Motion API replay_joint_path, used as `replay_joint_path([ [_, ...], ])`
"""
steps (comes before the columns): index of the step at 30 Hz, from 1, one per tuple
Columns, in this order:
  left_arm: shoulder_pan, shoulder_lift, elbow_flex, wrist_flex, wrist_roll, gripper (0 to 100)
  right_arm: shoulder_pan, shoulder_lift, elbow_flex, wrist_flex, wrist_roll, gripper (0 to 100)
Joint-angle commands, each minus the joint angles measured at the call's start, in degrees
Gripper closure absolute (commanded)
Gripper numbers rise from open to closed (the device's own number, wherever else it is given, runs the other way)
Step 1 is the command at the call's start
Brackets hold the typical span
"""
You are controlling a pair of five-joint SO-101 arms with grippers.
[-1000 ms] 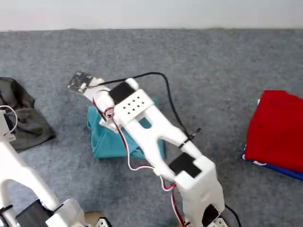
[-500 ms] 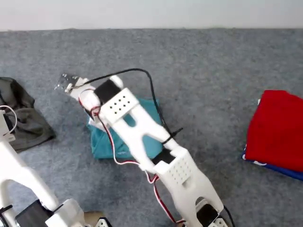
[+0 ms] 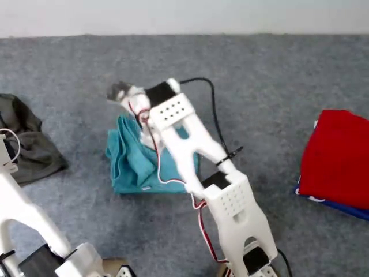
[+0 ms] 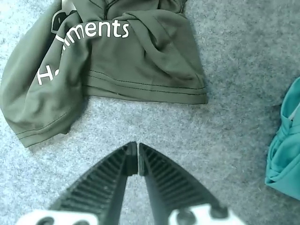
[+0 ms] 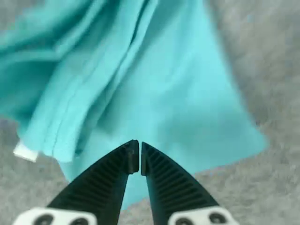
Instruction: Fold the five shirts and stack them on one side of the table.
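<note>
Two sets of jaws, both pressed shut on nothing. The right jaws hang over the teal shirt (image 5: pixel 154 84); in the last second the right arm (image 3: pixel 184 144) swung back from past the shirt's far-left corner, and the cloth's left side now lies bunched, so this fold likely needs smoothing. The left jaws hover over bare worktop (image 4: pixel 225 126) just short of the crumpled olive shirt (image 4: pixel 126 61). At the right edge a red shirt (image 3: pixel 337 153) tops a blue shirt (image 3: pixel 346 208); open room between
</note>
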Motion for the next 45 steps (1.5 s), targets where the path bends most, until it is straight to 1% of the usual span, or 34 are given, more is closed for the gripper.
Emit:
replay_joint_path([
  [1,-0.3,-0.8,-2.5,0.7,0.4,98,-1.3,-3.4,4.3,2.2,1.2,98.8],
  [5,-0.4,-1.5,-2.6,2.0,0.4,98,-9.3,-1.0,2.0,1.1,1.3,98.8],
  [10,-3.3,-8.0,-2.6,1.8,0.3,98,-19.2,2.2,-4.3,-2.0,1.1,98.8],
  [12,-5.1,-10.8,-2.6,1.6,0.1,98,-21.1,2.7,-9.1,-1.4,1.1,98.8],
  [15,-7.4,-13.6,-2.4,1.8,-0.4,98,-21.1,2.6,-15.9,1.5,-0.5,98.8],
  [18,-9.4,-15.6,-2.2,1.8,-2.7,98,-18.1,2.1,-18.8,2.7,-3.8,98.8],
  [21,-11.3,-16.4,-2.2,1.8,-3.2,98,-13.7,0.0,-18.3,2.6,-4.4,98.5],
  [26,-12.0,-16.4,-2.2,2.6,-3.2,98,-7.8,-2.6,-11.7,2.7,-4.6,98.8],
  [28,-12.0,-16.4,-2.2,3.3,-3.2,98,-6.2,-4.5,-8.7,2.6,-5.8,98.8],
  [31,-11.9,-16.4,-2.2,3.8,-3.2,98,-3.3,-5.3,-7.6,2.3,-6.6,98.8],
  [33,-11.9,-16.4,-2.2,3.8,-3.2,98,0.7,-4.4,-7.8,1.1,-6.6,98.7],
  [37,-11.9,-16.4,-2.2,3.8,-3.2,98,11.1,0.7,-7.8,-3.9,-6.6,98.4],
  [39,-11.9,-16.4,-2.2,3.8,-3.2,98,14.4,3.6,-7.8,-6.4,-5.5,98.4],
  [42,-11.9,-16.4,-2.2,3.9,-3.2,98,15.7,7.4,-7.8,-9.4,-2.6,98.4],
  [45,-11.8,-16.4,-2.2,3.9,-3.2,98,15.3,9.8,-7.9,-13.0,-1.8,98.5],
])
